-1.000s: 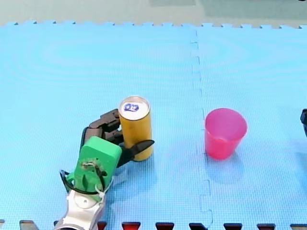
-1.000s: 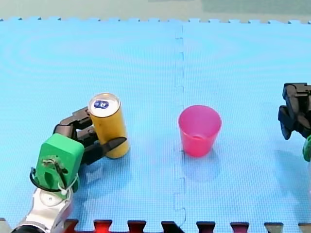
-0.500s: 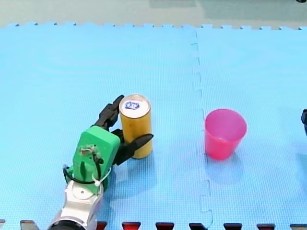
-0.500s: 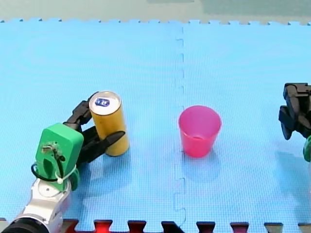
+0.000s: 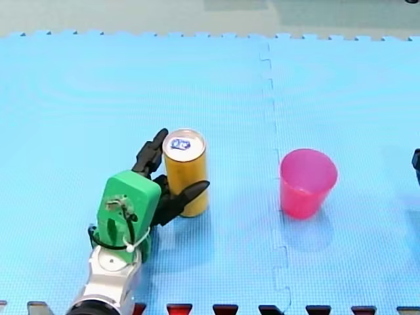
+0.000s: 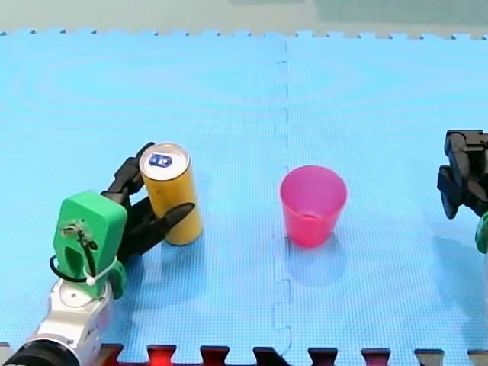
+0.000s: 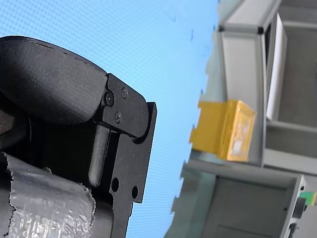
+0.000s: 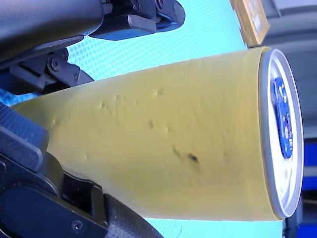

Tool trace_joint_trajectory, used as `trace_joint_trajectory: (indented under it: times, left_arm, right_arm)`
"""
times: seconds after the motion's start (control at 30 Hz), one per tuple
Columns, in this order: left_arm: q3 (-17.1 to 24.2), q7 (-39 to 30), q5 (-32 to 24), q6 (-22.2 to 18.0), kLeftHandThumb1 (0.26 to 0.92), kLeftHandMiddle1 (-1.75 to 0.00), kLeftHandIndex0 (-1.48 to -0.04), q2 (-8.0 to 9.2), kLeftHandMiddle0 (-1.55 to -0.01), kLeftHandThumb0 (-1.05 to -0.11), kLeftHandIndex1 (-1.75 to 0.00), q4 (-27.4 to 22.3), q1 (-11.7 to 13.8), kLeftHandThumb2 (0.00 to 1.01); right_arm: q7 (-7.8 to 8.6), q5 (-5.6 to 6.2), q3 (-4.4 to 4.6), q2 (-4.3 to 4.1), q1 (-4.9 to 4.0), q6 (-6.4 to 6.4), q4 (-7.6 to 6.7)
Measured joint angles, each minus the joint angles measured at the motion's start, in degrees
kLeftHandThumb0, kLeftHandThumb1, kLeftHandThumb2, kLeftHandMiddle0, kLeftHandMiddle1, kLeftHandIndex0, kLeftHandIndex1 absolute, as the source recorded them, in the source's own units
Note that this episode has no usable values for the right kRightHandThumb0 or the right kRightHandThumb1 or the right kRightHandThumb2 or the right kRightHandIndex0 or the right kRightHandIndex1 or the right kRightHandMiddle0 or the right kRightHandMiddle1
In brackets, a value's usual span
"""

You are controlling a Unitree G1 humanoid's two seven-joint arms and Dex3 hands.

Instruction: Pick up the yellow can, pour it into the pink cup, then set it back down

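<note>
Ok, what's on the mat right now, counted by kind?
Cans: 1, the yellow can, upright, left hand reaching around it.
Cups: 1, the pink cup, upright.
Total: 2. The right hand is at the blue mat's right side.

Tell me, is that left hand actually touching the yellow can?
Touching. The second wrist view shows one finger of the left hand lying against the yellow can with no gap. The opposite fingers stand clear, with mat showing between.

Yellow can [image 5: 186,172] upright, silver top, blue mark; pink cup [image 5: 308,182] upright, apart, rightward
</note>
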Motion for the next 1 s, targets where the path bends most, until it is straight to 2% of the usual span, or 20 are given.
trace_joint_trajectory:
  times: [0.23,0.43,0.53,0.8,1.0]
  left_arm:
    - [1.8,-6.0,-3.3,2.0,0.802,-0.02,-0.13,0.93,-0.08,-1.048,0.0,-2.6,1.2,0.02]
    - [2.8,-12.9,-5.4,1.2,0.797,-0.02,-0.13,3.8,-0.1,-1.048,0.0,-4.9,2.8,0.01]
    - [3.3,-16.0,-6.6,0.5,0.797,-0.02,-0.13,5.39,-0.1,-1.048,0.0,-8.4,4.6,0.01]
    - [2.6,-16.9,-5.8,-1.0,0.799,-0.02,-0.12,8.28,-0.11,-1.048,0.0,-13.6,8.7,0.01]
    - [2.2,-14.7,-4.5,-2.4,0.766,-0.03,-0.15,9.76,-0.14,-1.048,-0.01,-16.2,10.8,0.0]
  right_arm:
    - [-0.49,-0.17,0.22,0.02,-0.34,0.15,0.12]
    - [-0.54,-0.28,0.34,0.03,-0.4,0.21,0.13]
    - [-0.52,-0.28,0.35,0.03,-0.44,0.26,0.14]
    - [-0.43,-0.23,0.33,-0.01,-0.69,0.48,0.14]
    - [-0.52,-0.29,0.41,-0.03,-0.86,0.71,0.14]
